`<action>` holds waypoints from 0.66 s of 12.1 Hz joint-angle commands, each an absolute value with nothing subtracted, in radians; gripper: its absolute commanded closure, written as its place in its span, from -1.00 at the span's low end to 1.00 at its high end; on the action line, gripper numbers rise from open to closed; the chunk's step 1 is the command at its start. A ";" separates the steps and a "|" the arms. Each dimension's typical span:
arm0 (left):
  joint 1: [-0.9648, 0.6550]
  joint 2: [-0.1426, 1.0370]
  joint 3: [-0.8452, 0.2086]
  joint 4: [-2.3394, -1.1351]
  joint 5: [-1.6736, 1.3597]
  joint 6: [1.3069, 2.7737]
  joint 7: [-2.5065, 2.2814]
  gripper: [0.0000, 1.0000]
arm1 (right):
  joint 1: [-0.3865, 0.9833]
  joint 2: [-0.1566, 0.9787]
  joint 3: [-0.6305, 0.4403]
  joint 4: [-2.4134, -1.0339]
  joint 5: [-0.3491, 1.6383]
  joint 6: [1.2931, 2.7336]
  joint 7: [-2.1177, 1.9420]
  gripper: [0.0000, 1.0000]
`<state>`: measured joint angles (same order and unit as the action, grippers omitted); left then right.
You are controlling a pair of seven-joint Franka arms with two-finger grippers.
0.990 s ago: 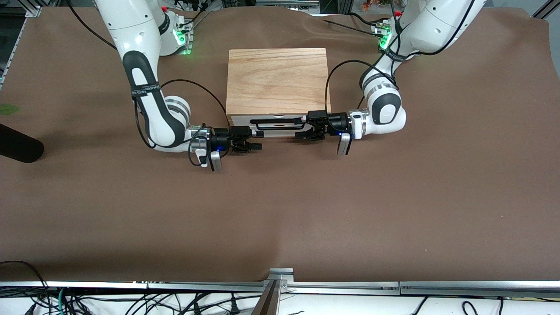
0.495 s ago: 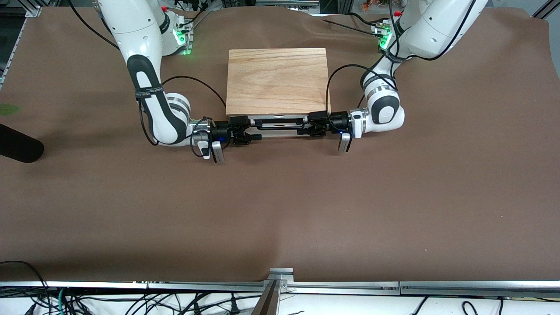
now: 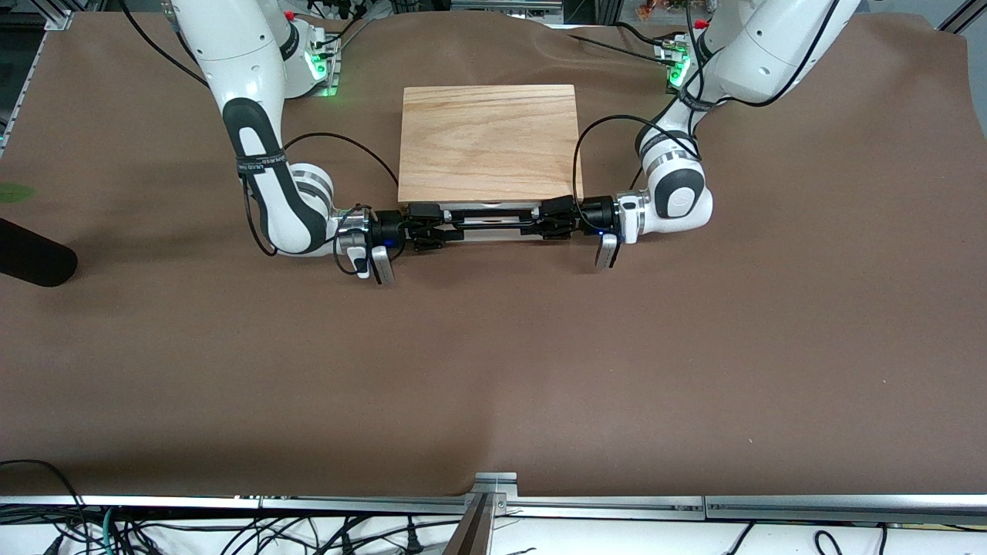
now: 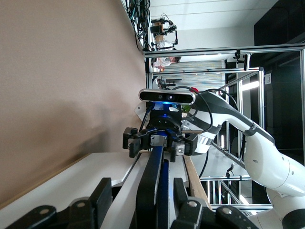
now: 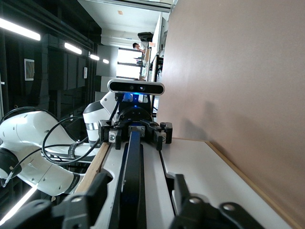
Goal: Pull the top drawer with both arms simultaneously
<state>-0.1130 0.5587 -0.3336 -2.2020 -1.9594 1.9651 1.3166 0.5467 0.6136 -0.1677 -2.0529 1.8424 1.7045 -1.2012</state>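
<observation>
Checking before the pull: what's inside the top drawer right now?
Nothing inside shows: the top drawer is shut under the oak top. Only its white front and handle show, left gripper and right gripper around it.

Top drawer (image 3: 490, 224) flanked by both arms
Its white front and black bar handle (image 3: 490, 222) lie level; left gripper (image 3: 542, 226) and right gripper (image 3: 439, 233) straddle the bar's ends.
</observation>
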 commanded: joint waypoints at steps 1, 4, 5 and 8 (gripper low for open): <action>-0.120 0.541 -0.348 -2.227 -1.960 1.947 1.325 0.00 | 0.542 0.601 -0.169 -2.063 1.835 1.692 -1.218 0.60; -0.123 0.541 -0.351 -2.229 -1.960 1.945 1.328 0.68 | 0.546 0.601 -0.169 -2.063 1.833 1.690 -1.220 0.56; -0.123 0.541 -0.351 -2.230 -1.962 1.937 1.328 0.71 | 0.546 0.601 -0.169 -2.066 1.827 1.690 -1.218 0.56; -0.123 0.541 -0.351 -2.237 -1.962 1.927 1.327 1.00 | 0.545 0.603 -0.169 -2.066 1.827 1.690 -1.220 0.57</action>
